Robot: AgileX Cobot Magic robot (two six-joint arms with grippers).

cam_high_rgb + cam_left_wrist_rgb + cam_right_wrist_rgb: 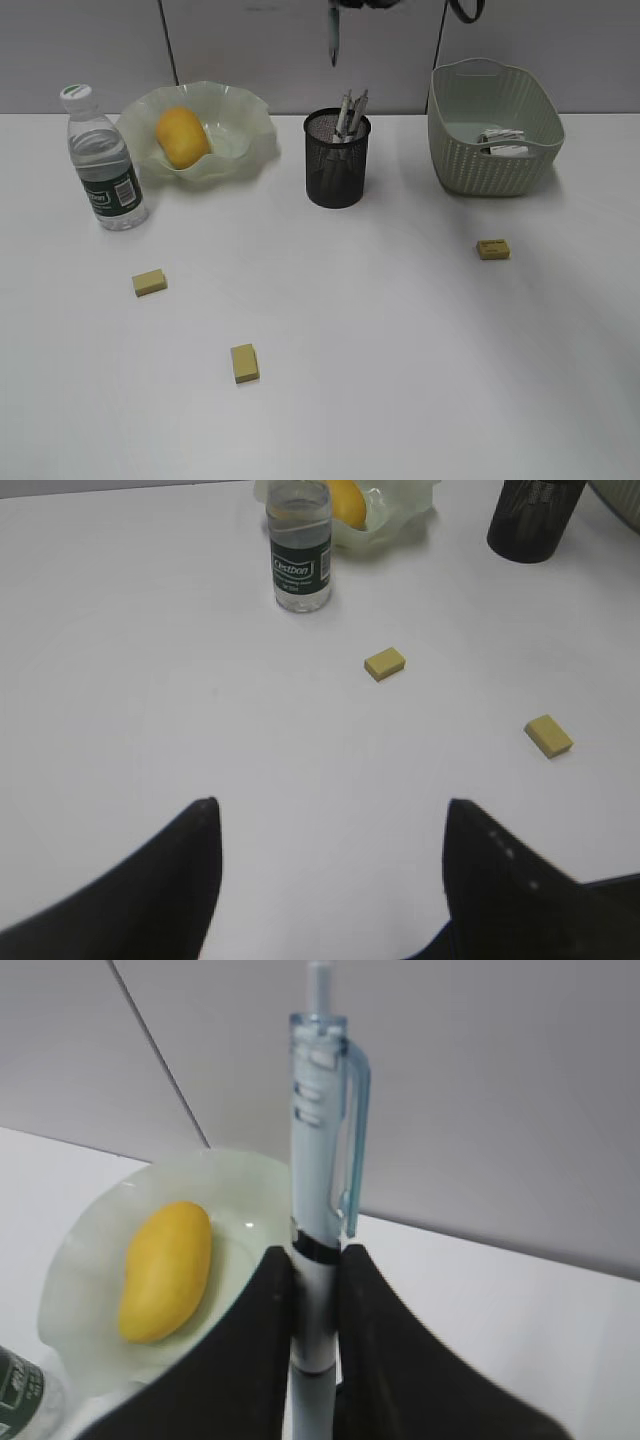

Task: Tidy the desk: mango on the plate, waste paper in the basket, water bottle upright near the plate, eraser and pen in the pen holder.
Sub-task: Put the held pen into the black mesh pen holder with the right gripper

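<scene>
The mango lies in the pale green plate at the back left. The water bottle stands upright left of the plate. The black mesh pen holder holds several pens. Waste paper lies in the basket. Three yellow erasers lie on the desk: left, front, right. My right gripper is shut on a pale blue pen, which hangs high above the pen holder. My left gripper is open and empty above bare desk.
In the left wrist view the bottle, two erasers, the plate and the pen holder lie ahead. A grey wall runs behind the desk. The right wrist view shows the mango and the plate below.
</scene>
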